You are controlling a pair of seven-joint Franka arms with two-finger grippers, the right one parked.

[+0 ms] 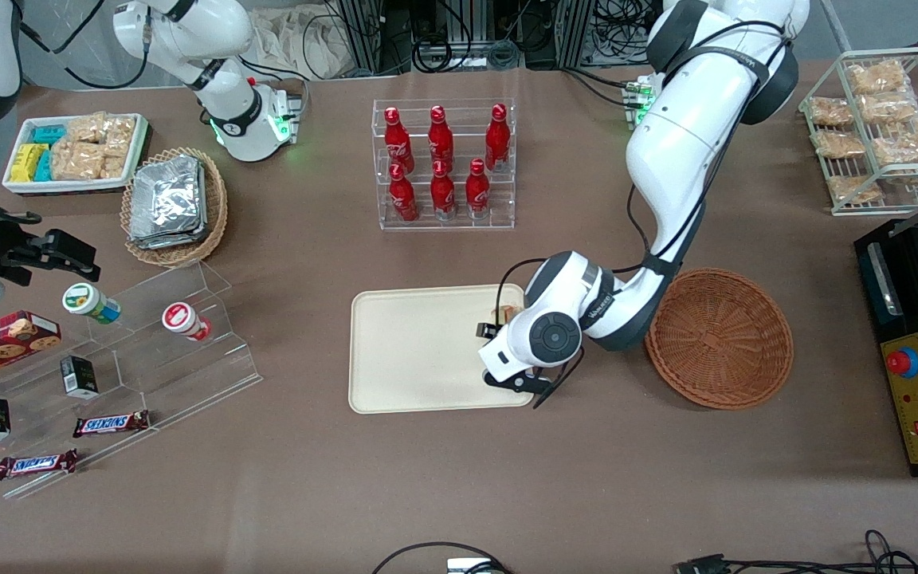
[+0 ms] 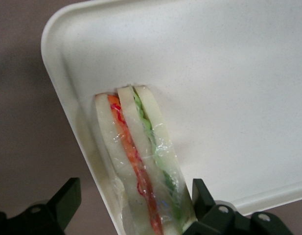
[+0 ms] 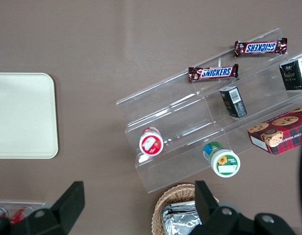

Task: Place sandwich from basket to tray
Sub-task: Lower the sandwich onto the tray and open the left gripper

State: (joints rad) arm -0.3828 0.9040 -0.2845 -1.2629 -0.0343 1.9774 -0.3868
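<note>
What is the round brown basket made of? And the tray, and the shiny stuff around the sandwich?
The basket looks like woven wicker: reddish-brown strands in rings. The tray seems to be smooth matte plastic, cream with faint specks, though that's a guess. The sandwich has clear glossy film over it, wrinkled and glinting. The gripper sits over the tray, fingers open around the sandwich.

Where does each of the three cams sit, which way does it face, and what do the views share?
Front view: high above the table, looking down; shows the left arm bent over the tray, beside the emptied basket, gripper hidden under the wrist.
Left wrist view: on the working wrist, aimed down past open fingers at the sandwich lying by the tray's corner rim.
Right wrist view: on the parked wrist, facing down at the acrylic snack shelf.
Shared: all three show the tray.
</note>
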